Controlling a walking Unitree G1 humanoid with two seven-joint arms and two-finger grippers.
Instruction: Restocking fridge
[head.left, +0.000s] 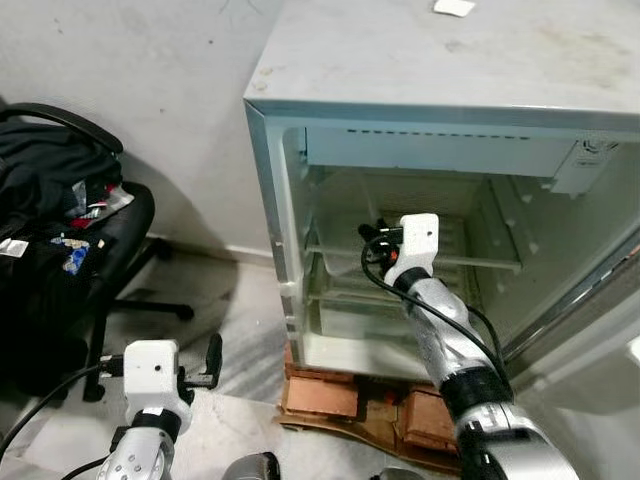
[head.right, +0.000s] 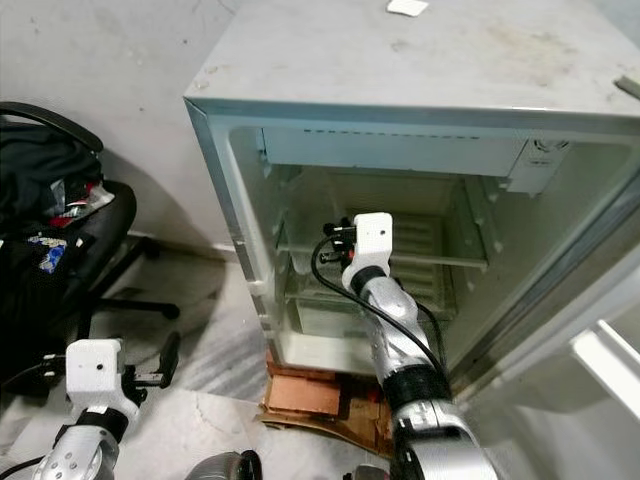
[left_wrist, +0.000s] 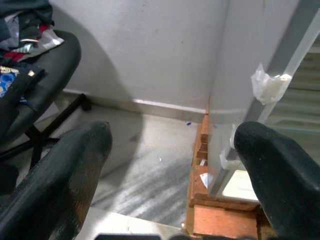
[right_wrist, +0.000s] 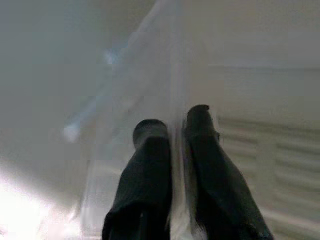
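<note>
Left gripper (left_wrist: 170, 145) hung low beside the fridge (head.left: 440, 90), its two black fingers (left_wrist: 65, 175) spread wide and holding nothing, aimed at the floor (left_wrist: 145, 165) and the fridge's lower left corner. To its left stood one black office chair (head.left: 110, 250) piled with dark clothing (head.left: 40, 190). Under the fridge lay several reddish bricks (head.left: 325, 395); how many could not be counted, since the arm covered part of them. One small white fridge stood against the wall with its door swung open to the right and largely cut off. Right gripper (right_wrist: 172, 125) reached deep inside the fridge at the level of the shelf (head.left: 480, 262), its fingers nearly closed and pinching a thin, clear sheet or panel edge (right_wrist: 175, 65); what exactly that was proved too blurred to tell. One small white scrap (head.left: 453, 7) lay on the fridge top.
</note>
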